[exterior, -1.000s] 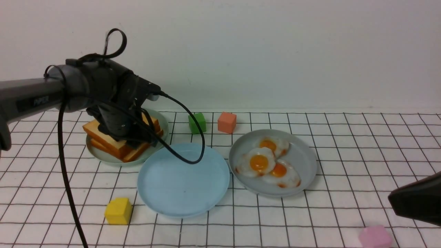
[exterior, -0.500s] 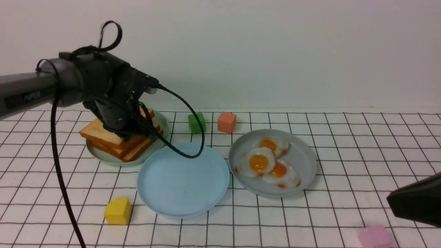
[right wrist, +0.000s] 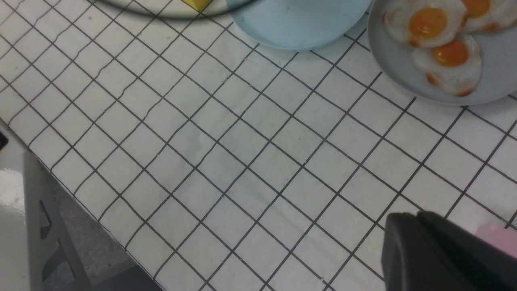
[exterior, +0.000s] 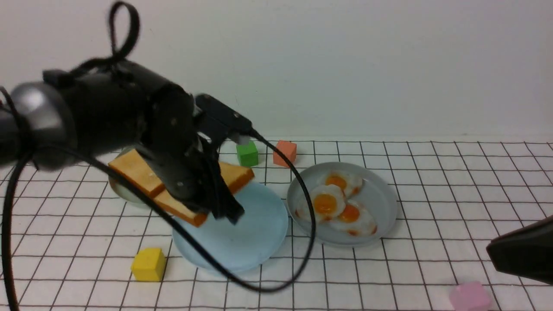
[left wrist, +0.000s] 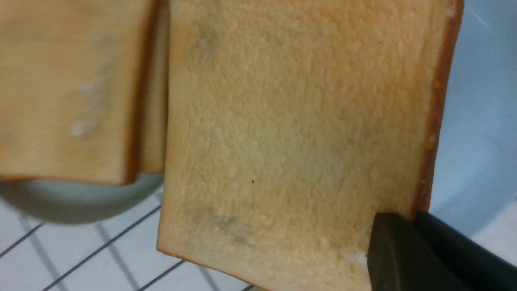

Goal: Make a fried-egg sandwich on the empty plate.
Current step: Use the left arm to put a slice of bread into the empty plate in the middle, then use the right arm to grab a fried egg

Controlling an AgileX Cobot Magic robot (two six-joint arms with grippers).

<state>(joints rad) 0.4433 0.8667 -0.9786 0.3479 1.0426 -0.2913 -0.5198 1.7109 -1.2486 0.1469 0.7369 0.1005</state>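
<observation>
Near right, the right gripper point(exterior: 497, 252) hovers; its jaws are nearly shut. The sky-blue plate point(exterior: 255, 233) lies mid-table. Above its far-left part the left gripper point(exterior: 224, 207) pinches a toast slice point(exterior: 235, 175). Right of it, fried eggs point(exterior: 325, 203) lie on the grey plate point(exterior: 380, 203).

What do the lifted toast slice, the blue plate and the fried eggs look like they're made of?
The lifted toast slice: probably foam or soft plastic, matte, fine porous crumb texture. The blue plate: likely plastic, smooth, faint sheen. The fried eggs: seemingly glossy rubber or plastic, uniform yolks.
</observation>
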